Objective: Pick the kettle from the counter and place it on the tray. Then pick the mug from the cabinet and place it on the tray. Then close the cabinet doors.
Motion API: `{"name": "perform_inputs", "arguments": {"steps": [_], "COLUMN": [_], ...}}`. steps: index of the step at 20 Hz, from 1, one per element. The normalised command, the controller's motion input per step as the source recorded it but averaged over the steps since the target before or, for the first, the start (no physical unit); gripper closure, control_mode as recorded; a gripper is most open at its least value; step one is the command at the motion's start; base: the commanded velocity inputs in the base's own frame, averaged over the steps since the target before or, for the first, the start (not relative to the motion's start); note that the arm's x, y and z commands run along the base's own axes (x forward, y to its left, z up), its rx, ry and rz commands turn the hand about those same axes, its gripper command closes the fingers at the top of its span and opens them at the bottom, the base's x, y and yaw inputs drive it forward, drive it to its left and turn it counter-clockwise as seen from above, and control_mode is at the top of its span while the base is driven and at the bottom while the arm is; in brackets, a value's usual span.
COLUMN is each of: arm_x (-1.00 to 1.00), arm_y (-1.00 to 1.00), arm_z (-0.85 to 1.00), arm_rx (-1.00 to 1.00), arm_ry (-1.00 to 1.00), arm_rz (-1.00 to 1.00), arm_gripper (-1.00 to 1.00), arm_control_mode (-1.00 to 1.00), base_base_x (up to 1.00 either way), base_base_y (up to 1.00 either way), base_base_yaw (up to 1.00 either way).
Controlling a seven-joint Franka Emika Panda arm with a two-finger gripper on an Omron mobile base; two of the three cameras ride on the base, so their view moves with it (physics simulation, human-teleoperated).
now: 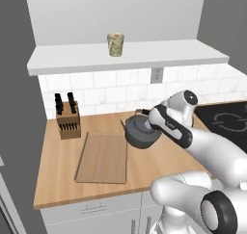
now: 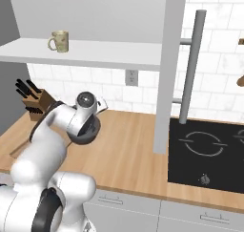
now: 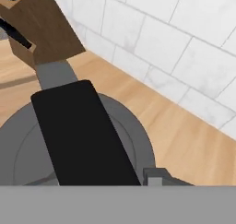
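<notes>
Left base view: gripper (image 1: 150, 123) apparently clamped on kettle (image 1: 140, 134) handle, kettle lifted off counter (image 1: 159, 161); tray (image 1: 103, 157) at its nine o'clock; mug (image 1: 115, 44) on cabinet (image 1: 144, 52) shelf.

Squat dark grey cast-iron kettle (image 1: 141, 133) upright, at flat light wooden tray's (image 1: 102, 157) right edge; patterned beige mug (image 1: 115, 44) upright on white cabinet shelf (image 1: 72, 59).

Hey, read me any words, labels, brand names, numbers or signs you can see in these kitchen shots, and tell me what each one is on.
There is no readable text.
The mug carries a mottled pattern, no letters.
The stovetop has white burner rings and a small mark near its front edge, too small to read.
The kettle, tray, knife block and wall outlet bear no writing.
</notes>
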Motion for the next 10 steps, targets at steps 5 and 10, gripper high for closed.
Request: {"name": "perform_inputs", "arguments": {"steps": [5, 10], "arm_x": [0.18, 0.28], "arm_y": [0.92, 0.88], "arm_z": [0.11, -0.11], "arm_rx": [-0.01, -0.02], "arm_ry": [0.00, 0.00], "arm_rz": [-0.01, -0.02], "arm_gripper": [1.00, 1.00], "arm_control_mode": [-1.00, -1.00], "base_base_x": [0.00, 0.00], "base_base_y": [0.00, 0.00], "base_base_yaw": [0.00, 0.00]}}
